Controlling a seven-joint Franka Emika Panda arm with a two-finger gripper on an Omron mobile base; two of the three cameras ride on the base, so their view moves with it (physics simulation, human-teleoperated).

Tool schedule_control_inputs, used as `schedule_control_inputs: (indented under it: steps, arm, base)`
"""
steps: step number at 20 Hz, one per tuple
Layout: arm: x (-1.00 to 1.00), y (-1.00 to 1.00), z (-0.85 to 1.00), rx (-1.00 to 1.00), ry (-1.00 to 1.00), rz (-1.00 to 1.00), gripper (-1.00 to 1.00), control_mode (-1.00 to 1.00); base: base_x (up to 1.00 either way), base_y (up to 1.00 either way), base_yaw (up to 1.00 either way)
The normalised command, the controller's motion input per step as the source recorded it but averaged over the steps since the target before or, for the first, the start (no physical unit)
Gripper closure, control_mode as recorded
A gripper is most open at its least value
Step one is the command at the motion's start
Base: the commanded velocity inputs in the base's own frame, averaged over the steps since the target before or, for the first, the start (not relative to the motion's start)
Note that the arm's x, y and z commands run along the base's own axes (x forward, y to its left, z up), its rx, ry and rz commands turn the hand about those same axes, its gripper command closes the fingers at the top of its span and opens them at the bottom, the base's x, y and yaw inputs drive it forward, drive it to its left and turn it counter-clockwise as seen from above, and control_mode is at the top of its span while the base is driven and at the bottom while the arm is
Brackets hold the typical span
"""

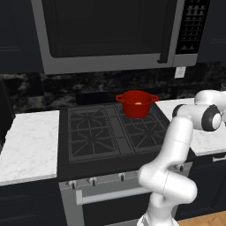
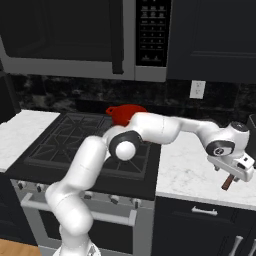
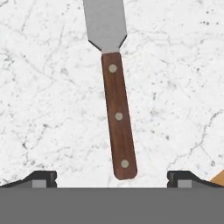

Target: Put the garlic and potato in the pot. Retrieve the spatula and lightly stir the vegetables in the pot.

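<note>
1. Spatula (image 3: pixel 116 109) flat on the white marble counter (image 3: pixel 43 87), wooden handle with three rivets toward the gripper, grey metal blade pointing away toward the top of the hand view.
2. Handle end sitting right between the two dark fingertips (image 3: pixel 43 178), nearer the left-to-right middle than either tip, not touching either one.
3. Gripper (image 3: pixel 112 180) spread wide, nothing in it, hanging just above the spatula.
4. Same spot from the right base view: gripper (image 2: pixel 239 172) pointing down over the counter (image 2: pixel 190 165) right of the stove, brown handle tip of the spatula (image 2: pixel 228 183) poking out just below it.
5. Red pot (image 1: pixel 136 103) on the back right burner of the stove (image 1: pixel 92 132), something pale inside, too small to tell which vegetable.
6. Pot (image 2: pixel 122 113) well apart from the spatula, mostly tucked behind the arm in the right base view.
7. Arm stretched out from the base across the stove's front right corner to the counter.
8. Microwave (image 1: pixel 110 31) hung above the stove, dark cabinets around, wall outlet (image 2: pixel 197 89) on the backsplash.
</note>
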Motion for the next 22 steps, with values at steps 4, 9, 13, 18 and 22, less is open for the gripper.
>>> schedule_control_inputs:
  steps: [4, 9, 13, 18, 22]
  arm:
    - [-0.27, -0.07, -0.37, 0.00, 0.06, 0.00, -1.00, -1.00]
    - [-0.11, 0.00, -0.42, 0.00, 0.04, 0.00, -1.00, -1.00]
    - [0.09, 0.02, -0.23, 0.01, 0.02, 0.00, -1.00, -1.00]
    - [0.09, 0.00, -0.19, 0.02, 0.00, 0.00, -1.00, -1.00]
    - [0.07, 0.00, -0.22, 0.02, 0.00, 0.00, -1.00, -1.00]
  base:
    - [0.00, 0.00, 0.00]
    - [0.00, 0.00, 0.00]
    - [0.00, 0.00, 0.00]
    - [0.00, 0.00, 0.00]
    - [0.00, 0.00, 0.00]
